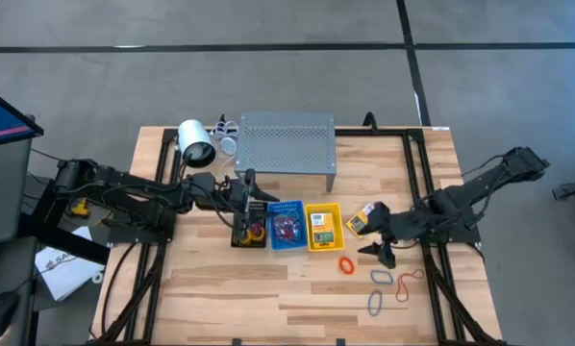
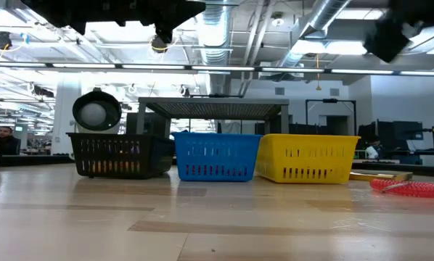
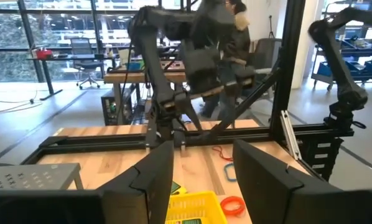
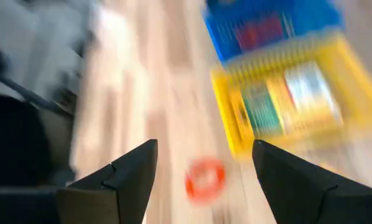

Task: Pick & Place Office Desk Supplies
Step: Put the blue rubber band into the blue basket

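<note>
Right gripper [image 1: 379, 252] open above four loose rubber-band loops [image 1: 346, 264].

table: light wooden slatted top [image 1: 268, 288] with a black frame along its edges
far edge, middle: grey perforated metal shelf [image 1: 286, 142] standing on the wood
far left: white cylinder with a dark end [image 1: 195, 142] lying beside the shelf
middle row, left to right: black basket [image 1: 249, 229], blue basket [image 1: 287, 229], yellow basket [image 1: 323, 226], side by side and touching
right of the yellow basket: crayon box [image 1: 362, 219] on the wood
near right: orange rubber band [image 1: 347, 264] just beside the yellow basket; grey-blue loops [image 1: 381, 278] and a thin reddish loop [image 1: 407, 284] farther right and nearer
</note>
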